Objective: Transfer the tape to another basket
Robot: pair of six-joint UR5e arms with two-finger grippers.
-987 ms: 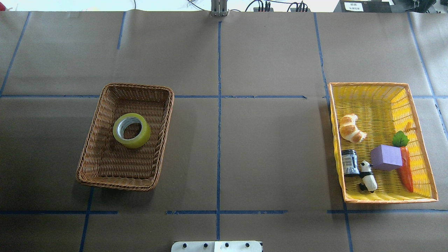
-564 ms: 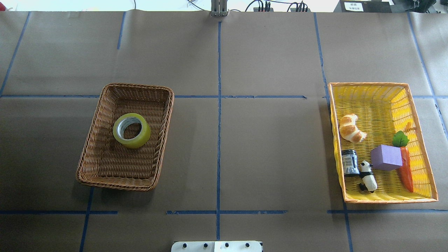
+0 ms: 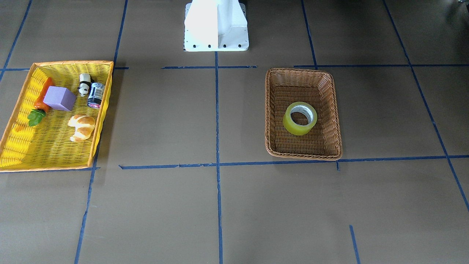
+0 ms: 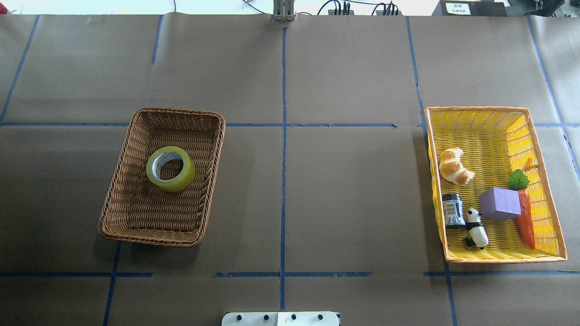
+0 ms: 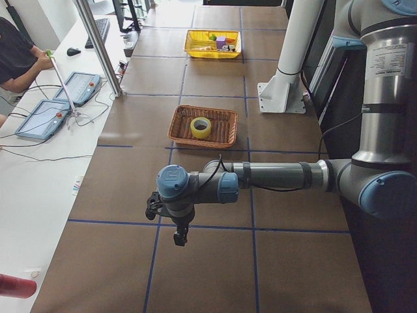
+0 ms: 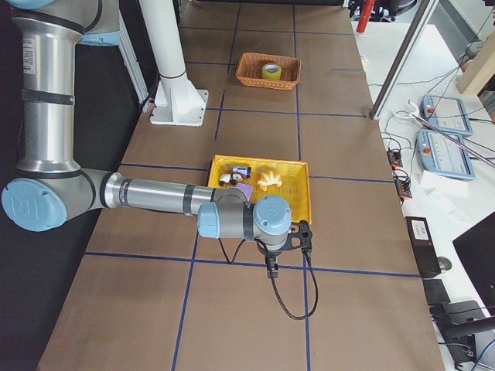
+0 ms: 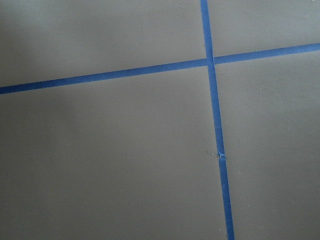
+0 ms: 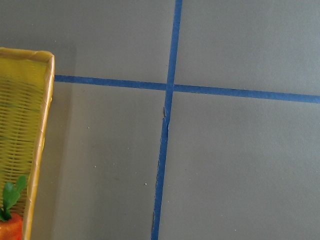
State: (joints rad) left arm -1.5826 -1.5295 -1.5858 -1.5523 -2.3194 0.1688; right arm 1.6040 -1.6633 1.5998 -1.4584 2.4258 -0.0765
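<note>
I am seeing the tape lying flat near the middle of the brown wicker basket, on the left half of the surface. The yellow mesh basket is sitting well apart on the right, holding a croissant, purple block and carrot. My left tool is hanging over bare surface and my right tool near the yellow basket's corner. I cannot tell how far either is open.

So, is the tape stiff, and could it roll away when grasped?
Probably stiff: the tape is a thick wound ring on a core. It lies flat, hole up, in the basket, so it should not roll unless tipped. Its glossy side may slip.
</note>
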